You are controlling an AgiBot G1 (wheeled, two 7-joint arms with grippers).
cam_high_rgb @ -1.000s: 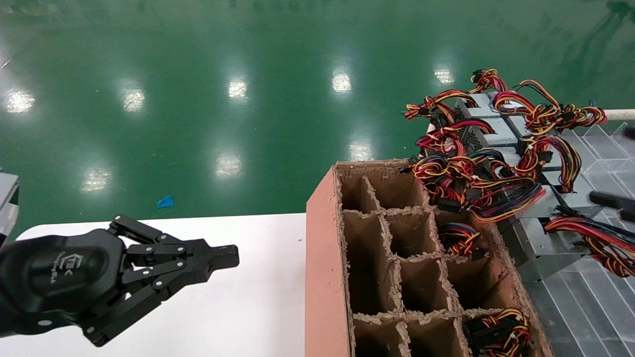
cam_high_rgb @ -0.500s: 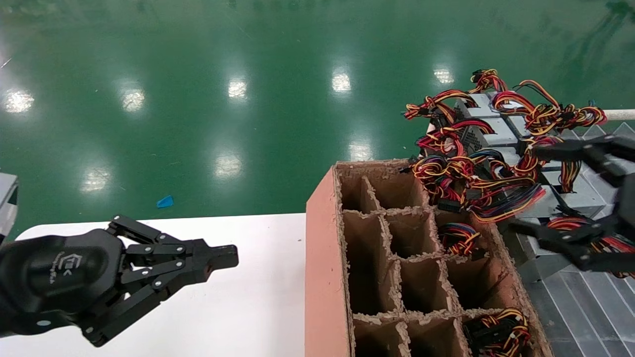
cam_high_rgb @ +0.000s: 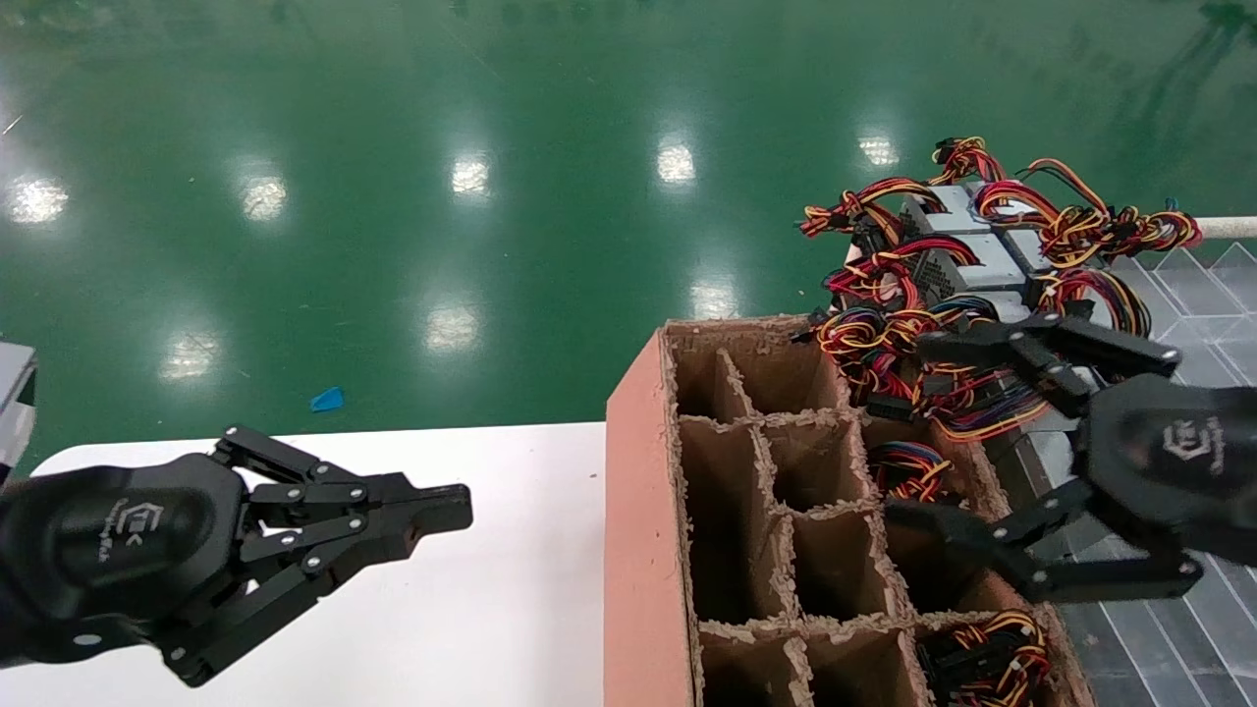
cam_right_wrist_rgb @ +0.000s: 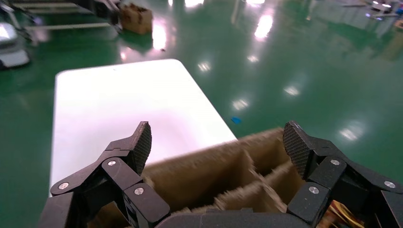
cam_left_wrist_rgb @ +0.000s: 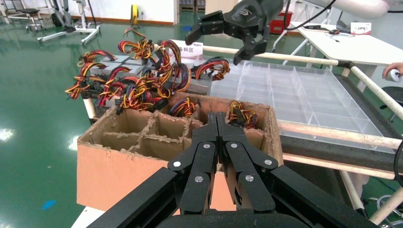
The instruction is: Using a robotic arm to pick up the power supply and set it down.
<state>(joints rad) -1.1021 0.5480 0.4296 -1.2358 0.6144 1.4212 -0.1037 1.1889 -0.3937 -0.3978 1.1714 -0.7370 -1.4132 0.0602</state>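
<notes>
Several silver-grey power supply boxes (cam_high_rgb: pixel 982 257) with tangled red, yellow and blue wires are stacked at the back right, behind the cardboard divider box (cam_high_rgb: pixel 638 511). They also show in the left wrist view (cam_left_wrist_rgb: pixel 114 66). My right gripper (cam_high_rgb: pixel 908 427) hangs open and empty above the box's right side, just in front of the pile. In its own view its fingers (cam_right_wrist_rgb: pixel 217 142) spread wide over the cardboard cells (cam_right_wrist_rgb: pixel 214 175). My left gripper (cam_high_rgb: pixel 462 511) is shut and empty, parked over the white table (cam_high_rgb: pixel 511 609), with its tips (cam_left_wrist_rgb: pixel 216 118) pointing at the box.
Wire bundles (cam_high_rgb: pixel 908 471) lie in some of the box's right-hand cells, another (cam_high_rgb: pixel 982 643) near the front. A clear plastic compartment tray (cam_high_rgb: pixel 1178 609) lies to the right of the box. The green floor (cam_high_rgb: pixel 491 196) lies beyond the table's edge.
My right gripper has come in from the right edge of the head view, open, and moved left to above the box's right side. The left arm has not moved.
</notes>
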